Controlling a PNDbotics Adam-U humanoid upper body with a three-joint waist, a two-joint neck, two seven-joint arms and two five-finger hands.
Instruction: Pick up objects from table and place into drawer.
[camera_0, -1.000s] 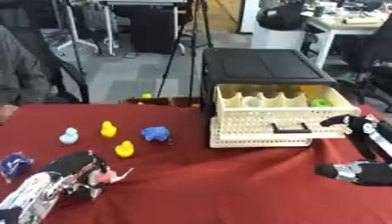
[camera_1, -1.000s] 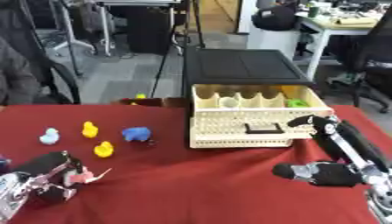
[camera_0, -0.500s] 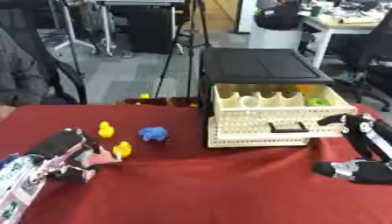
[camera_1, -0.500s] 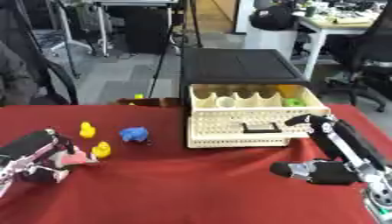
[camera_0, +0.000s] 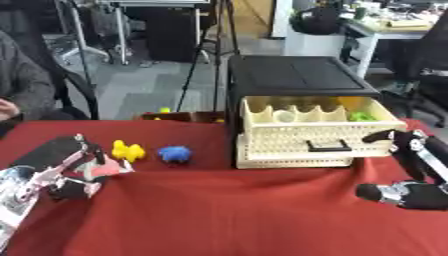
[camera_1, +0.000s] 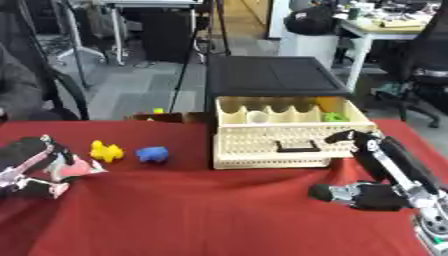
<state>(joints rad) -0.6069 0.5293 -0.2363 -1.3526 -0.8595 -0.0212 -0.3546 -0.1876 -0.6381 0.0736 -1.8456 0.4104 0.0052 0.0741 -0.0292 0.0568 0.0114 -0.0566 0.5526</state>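
My left hand (camera_0: 63, 171) is raised above the red table (camera_0: 227, 215) at the far left, just left of two yellow duck toys (camera_0: 127, 150). A blue toy (camera_0: 175, 153) sits to the ducks' right, apart from the hand. The cream drawer (camera_0: 308, 136) of the black cabinet (camera_0: 297, 76) stands pulled open, with a green thing (camera_0: 360, 116) and pale shapes inside. My right hand (camera_0: 411, 194) is held open above the table at the right edge, its fingers (camera_0: 395, 137) raised beside the drawer's front corner. What is under the left hand is hidden.
A person's sleeve (camera_0: 19, 85) shows at the far left edge behind the table. Office chairs, a tripod and desks stand on the floor beyond. A small yellow and green object (camera_0: 164, 110) sits just past the table's far edge.
My left hand has risen higher above the table. It now covers the spot where a light blue toy lay, and the two yellow toys now sit together. The right hand is unchanged.
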